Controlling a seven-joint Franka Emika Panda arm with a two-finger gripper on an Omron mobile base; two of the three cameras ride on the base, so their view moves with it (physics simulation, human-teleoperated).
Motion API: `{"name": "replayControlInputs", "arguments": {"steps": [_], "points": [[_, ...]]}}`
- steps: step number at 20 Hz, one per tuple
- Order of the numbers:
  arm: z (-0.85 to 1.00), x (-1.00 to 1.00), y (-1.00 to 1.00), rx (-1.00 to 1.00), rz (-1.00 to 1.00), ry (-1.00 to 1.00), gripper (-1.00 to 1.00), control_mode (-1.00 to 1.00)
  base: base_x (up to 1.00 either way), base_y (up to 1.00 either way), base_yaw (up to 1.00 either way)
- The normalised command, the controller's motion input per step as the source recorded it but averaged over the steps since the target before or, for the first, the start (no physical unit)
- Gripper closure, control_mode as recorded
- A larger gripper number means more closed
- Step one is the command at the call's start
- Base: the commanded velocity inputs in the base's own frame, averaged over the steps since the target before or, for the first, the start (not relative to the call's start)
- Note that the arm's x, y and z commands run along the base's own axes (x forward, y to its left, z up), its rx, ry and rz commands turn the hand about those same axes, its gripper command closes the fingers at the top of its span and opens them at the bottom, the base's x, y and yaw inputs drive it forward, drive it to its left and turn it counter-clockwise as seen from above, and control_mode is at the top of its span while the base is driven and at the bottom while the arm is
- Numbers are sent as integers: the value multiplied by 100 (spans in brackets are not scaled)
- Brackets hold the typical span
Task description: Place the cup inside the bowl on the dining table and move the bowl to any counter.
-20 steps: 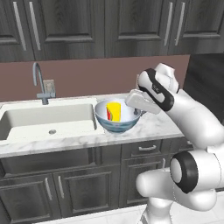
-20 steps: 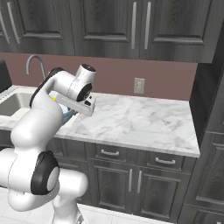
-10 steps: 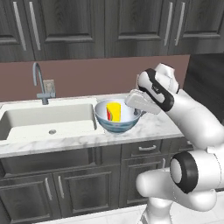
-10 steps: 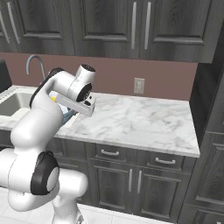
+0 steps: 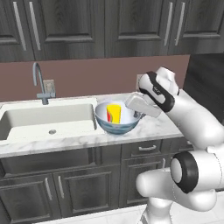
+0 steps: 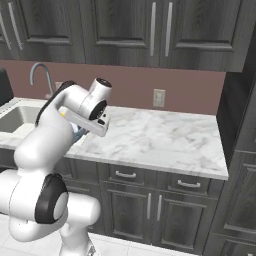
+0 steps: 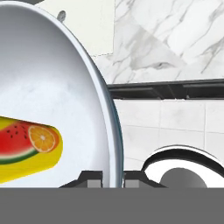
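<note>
Bowl [image 5: 117, 120] and cup [image 5: 113, 113] are seen together in the air above the marble tabletop [image 5: 153, 127], just beside the right edge of the white sink [image 5: 43, 120]. The cup is stood inside the bowl, leaning against the white inner wall, so that both can be carried as one load. The pincer [image 7: 113, 177] is closed on the bowl's right rim: in the hand view one finger is set inside the wall and the other outside, the thin edge being pinched between them. A rim grip is used because the bowl is far too wide to be spanned. The bowl is held well above the stone. The task is judged unfinished, with placing on the counter, release and withdrawal left.
</note>
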Motion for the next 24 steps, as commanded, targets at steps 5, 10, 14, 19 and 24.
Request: {"name": "replayControlInputs", "arguments": {"steps": [5,10,14,19,24], "points": [[-31,-6,-2,12,0,-2,100,-100,0,0,0],[-35,-7,-7,4,0,0,100,-100,0,0,0],[-3,1,-12,-2,0,2,100,-100,0,0,0],[-1,22,-25,-6,0,3,100,-100,0,0,0],[0,42,-42,-6,0,1,100,-100,0,0,0]]}}
